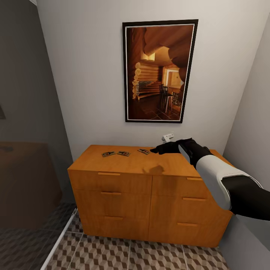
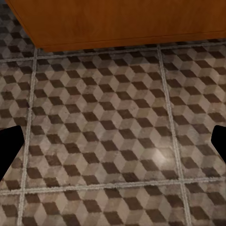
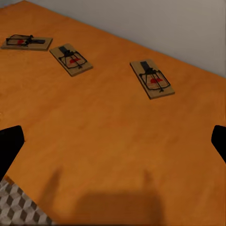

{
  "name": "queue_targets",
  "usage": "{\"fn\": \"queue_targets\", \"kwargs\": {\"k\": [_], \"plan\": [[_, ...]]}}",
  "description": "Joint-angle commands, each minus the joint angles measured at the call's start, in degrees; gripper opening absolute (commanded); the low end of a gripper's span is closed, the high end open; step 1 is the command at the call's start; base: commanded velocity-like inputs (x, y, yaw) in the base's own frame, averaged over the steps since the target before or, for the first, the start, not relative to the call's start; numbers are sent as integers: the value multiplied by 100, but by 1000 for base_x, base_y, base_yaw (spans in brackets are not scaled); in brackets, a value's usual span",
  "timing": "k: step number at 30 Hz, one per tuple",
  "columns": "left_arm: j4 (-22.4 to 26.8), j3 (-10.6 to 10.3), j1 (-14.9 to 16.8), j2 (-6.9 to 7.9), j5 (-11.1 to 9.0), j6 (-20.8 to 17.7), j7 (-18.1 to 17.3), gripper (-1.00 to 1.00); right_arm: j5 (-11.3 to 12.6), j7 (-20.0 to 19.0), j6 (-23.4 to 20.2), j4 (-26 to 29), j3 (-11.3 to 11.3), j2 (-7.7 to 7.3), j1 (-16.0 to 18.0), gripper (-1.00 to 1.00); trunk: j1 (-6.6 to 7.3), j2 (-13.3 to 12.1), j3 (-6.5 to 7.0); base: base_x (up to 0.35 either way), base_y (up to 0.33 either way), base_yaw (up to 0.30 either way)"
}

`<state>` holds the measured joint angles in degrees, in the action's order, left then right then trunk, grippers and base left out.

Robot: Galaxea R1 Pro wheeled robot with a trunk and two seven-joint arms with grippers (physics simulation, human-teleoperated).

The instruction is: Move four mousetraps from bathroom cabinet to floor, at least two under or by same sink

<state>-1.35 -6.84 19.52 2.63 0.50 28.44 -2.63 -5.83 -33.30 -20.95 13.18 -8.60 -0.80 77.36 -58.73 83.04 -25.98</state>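
Pale walls close in a narrow corner, with a framed picture (image 1: 160,70) of a log interior hung above the cabinet (image 1: 150,195). Cube-patterned floor (image 1: 123,255) runs along the cabinet's foot, and the left wrist view looks down on the same tiles beside the cabinet's lower edge. Three traps (image 1: 123,153) lie flat on the cabinet top toward the wall: two close together at the left, the third (image 1: 143,151) apart to their right; a fourth I cannot make out. The right arm reaches over the top, its gripper (image 1: 159,149) hovering just right of the third trap, not touching it. Its fingers (image 3: 10,147) sit at the wrist picture's edges, spread wide and holding nothing. The left gripper's fingers (image 2: 9,146) are likewise parted over bare tiles.
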Motion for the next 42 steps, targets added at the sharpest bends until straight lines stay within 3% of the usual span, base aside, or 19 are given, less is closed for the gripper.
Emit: {"fn": "queue_targets", "kwargs": {"k": [1,6,10,21,42], "plan": [[-14,-25,8,1,3,30,-1,100,-60,-137,-17,8,-1,-11,4,100,0,4,-6,0,0,0],[-14,-26,8,1,3,30,-1,100,-65,-514,-27,-9,-1,-30,6,100,0,4,-6,0,0,0],[-14,-25,8,1,3,30,-1,100,-71,-580,-26,-60,-1,-33,5,100,0,4,-6,0,0,0],[-14,-20,8,1,3,30,-1,100,-76,-617,-23,-204,-1,-159,0,100,0,4,-6,68,0,0],[-22,-27,8,31,5,36,-1,100,-84,-583,11,-425,-1,-195,3,100,0,4,-6,144,0,0]]}}
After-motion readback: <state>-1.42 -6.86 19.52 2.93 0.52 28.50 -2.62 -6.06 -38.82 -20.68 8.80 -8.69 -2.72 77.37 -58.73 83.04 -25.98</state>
